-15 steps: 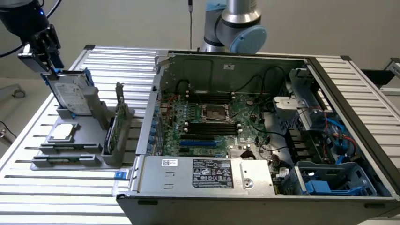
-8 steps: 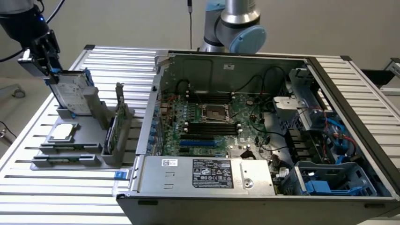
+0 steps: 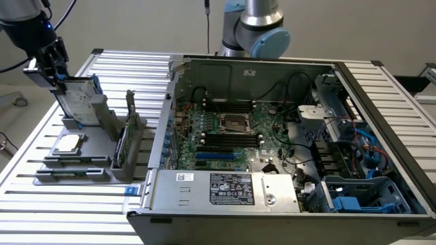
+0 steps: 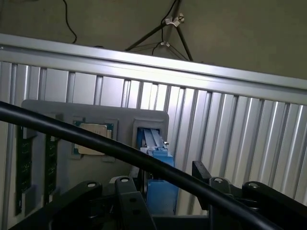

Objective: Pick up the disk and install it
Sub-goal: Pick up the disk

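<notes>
Disk (image 3: 76, 99) is standing upright in grey holder (image 3: 102, 113) near worktop's (image 3: 126, 66) edge, exterior view's left | jaws are hanging open astride its top | judging: centring squarely on blue carrier (image 4: 156, 160) is avoiding jamming

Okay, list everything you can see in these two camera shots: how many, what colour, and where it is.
disk: one, silver with a blue frame, standing on edge in the tray
chip: one, silver, square, lying flat in the tray
circuit cards: three, green, in tray slots beside the chip
tray: one, grey, on the table at the exterior view's left
computer case: one, dark grey, open, mid-table
motherboard: one, green, inside the case
power supply: one, silver, at the case's near side
drive bay: one, blue, in the case's near corner at the exterior view's right
table: one, silver, slatted
arm: one, silver and blue, behind the case
gripper: one, black, open, at the disk's top edge
</notes>
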`<state>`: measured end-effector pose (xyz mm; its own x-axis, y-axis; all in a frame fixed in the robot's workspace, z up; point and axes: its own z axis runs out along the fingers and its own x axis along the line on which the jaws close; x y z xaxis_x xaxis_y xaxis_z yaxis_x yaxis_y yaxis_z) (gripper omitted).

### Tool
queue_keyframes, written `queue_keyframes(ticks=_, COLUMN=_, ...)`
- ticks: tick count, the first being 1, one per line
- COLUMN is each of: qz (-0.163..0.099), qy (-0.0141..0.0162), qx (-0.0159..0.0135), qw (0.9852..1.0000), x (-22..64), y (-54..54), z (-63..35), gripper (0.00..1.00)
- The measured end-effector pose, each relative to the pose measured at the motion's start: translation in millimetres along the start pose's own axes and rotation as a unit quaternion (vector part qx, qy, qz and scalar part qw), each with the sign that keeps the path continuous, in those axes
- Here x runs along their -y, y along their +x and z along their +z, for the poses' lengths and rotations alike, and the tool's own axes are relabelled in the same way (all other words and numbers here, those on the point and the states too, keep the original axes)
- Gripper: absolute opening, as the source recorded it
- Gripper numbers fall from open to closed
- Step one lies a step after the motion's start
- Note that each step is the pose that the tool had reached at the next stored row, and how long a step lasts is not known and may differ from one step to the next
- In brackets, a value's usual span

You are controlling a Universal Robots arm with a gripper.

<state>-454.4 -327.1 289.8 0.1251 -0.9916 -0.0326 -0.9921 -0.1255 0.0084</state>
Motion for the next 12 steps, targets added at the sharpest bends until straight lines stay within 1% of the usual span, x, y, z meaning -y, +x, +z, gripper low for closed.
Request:
queue_keyframes(ticks=3, qz=0.004, qy=0.0002, qx=0.0001, qw=1.0, x=0.6, y=0.1, z=1.0, gripper=0.54)
queue_keyframes(ticks=10, qz=0.004, qy=0.0001, qx=-0.0002, qw=1.0, x=0.6, y=0.2, z=2.4, gripper=0.54)
queue_keyframes(ticks=11, qz=0.004, qy=0.0, qx=-0.0003, qw=1.0, x=0.6, y=0.2, z=2.4, gripper=0.52)
queue_keyframes(ticks=12, qz=0.004, qy=0.0001, qx=-0.0003, qw=1.0, x=0.6, y=0.2, z=2.4, gripper=0.52)
